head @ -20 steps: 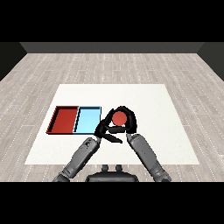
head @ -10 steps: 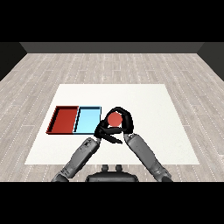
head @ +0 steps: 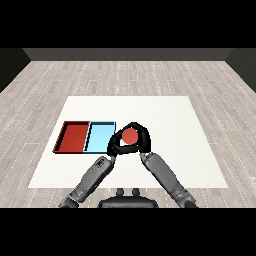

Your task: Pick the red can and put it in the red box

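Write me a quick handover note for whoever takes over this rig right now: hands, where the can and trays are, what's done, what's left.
Right hand: curled round the red can, holding it at the light blue tray's right edge.
Left hand: beside the can, fingers unclear.
Red tray: far left, nothing in it.
Done: can picked.
Left: carry it left across the blue tray and set it in the red tray.

- Light is even and soft, with no glare anywhere.
- The white table (head: 165,120) is the brightest surface and evenly lit from edge to edge.
- The wood floor beyond the table is dimmer grey, and the wall behind it falls to dark.
- No clear cast shadows lie on the table.
- Straight edges stay straight; no bending near the table's corners.
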`<state>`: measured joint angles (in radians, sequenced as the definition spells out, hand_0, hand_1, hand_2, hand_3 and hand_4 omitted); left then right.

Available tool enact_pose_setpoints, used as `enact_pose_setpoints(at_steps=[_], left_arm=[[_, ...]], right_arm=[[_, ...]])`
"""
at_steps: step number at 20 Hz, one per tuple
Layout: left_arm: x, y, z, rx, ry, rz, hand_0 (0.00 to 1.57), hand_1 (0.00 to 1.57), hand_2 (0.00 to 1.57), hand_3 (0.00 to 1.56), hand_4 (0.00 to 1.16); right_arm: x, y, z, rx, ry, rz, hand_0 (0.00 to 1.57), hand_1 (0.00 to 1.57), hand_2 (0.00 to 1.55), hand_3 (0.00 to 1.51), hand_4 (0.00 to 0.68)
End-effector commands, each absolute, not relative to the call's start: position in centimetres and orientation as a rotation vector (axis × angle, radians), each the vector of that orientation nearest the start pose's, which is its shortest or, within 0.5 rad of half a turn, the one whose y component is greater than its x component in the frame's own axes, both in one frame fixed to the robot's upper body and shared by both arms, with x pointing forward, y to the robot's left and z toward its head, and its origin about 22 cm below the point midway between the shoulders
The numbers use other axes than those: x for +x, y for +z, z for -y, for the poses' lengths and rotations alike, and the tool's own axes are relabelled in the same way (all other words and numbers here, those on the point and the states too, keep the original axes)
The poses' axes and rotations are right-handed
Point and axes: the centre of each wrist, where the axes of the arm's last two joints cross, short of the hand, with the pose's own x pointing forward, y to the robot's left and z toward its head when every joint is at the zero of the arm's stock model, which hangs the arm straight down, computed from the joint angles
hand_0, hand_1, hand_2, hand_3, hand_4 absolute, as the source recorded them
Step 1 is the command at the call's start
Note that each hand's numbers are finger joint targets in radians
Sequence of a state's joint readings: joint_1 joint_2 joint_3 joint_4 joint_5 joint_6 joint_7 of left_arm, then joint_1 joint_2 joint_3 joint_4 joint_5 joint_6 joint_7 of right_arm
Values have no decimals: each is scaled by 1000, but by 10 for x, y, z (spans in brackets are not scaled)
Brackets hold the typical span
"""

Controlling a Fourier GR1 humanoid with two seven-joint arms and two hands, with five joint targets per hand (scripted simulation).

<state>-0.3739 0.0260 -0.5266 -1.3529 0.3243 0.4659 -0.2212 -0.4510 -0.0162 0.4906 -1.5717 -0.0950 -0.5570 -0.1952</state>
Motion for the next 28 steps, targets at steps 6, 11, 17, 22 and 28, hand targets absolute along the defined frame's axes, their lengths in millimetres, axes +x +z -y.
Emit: enact_pose_setpoints(at_steps=[6, 11, 17, 22, 28], left_arm=[[269, 16, -69, -279, -49, 1717, 1571, 1571, 1571, 1498, 1123], [269, 35, -59, -270, -19, 1729, 1571, 1571, 1571, 1493, 1130], [280, 29, -65, -241, -11, 1770, 1571, 1571, 1571, 1499, 1127], [282, 29, -62, -239, -21, 1780, 1571, 1571, 1571, 1499, 1127], [284, 25, -71, -216, -14, 1774, 1571, 1571, 1571, 1502, 1133]], right_arm=[[267, 110, 56, 221, 40, 2113, 1571, 1571, 1470, 1400, 635], [272, 128, 54, 228, 31, 2117, 1571, 1571, 1464, 1397, 637], [274, 101, 63, 149, 167, 2035, 0, 0, 0, 0, 0], [260, 98, 52, 139, 185, 2015, 0, 0, 0, 0, 0], [285, 94, 59, 115, 85, 2071, 0, 0, 0, 0, 0]])
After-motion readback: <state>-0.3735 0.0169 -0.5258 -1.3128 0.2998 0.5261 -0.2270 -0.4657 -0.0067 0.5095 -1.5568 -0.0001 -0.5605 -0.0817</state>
